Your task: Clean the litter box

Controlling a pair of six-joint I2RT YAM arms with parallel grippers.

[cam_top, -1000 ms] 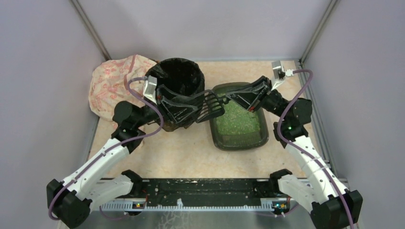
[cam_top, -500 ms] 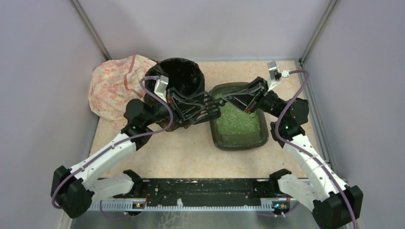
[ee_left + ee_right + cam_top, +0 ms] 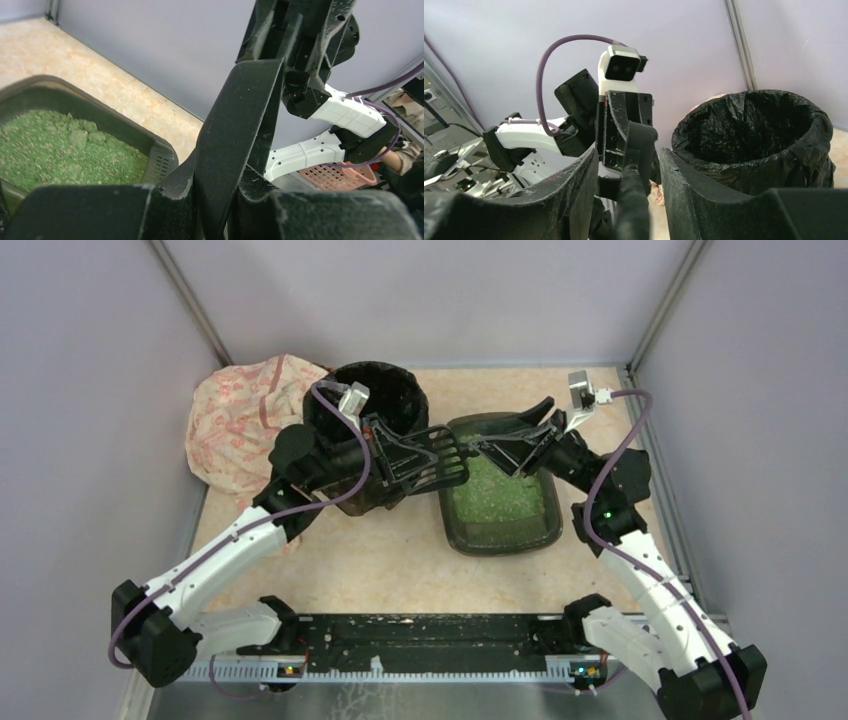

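Observation:
The litter box (image 3: pixel 500 543) is a dark tray of green litter (image 3: pixel 497 490) right of centre; its corner shows in the left wrist view (image 3: pixel 161 152). A black slotted scoop (image 3: pixel 445 458) hangs between the bin and the box, above the box's left rim. My left gripper (image 3: pixel 405 455) is shut on the scoop, whose slotted head is pinched between the fingers. My right gripper (image 3: pixel 492 450) is open over the box, with the handle (image 3: pixel 634 192) loose between its spread fingers (image 3: pixel 574 185).
A round bin lined with a black bag (image 3: pixel 385 390) stands left of the box and also shows in the right wrist view (image 3: pixel 749 135). A pink patterned cloth bag (image 3: pixel 235 420) lies at the back left. Grey walls close in on three sides.
My right gripper's jaws have spread apart around the scoop handle. My left arm has reached further right and turned its wrist, closing its gripper on the scoop.

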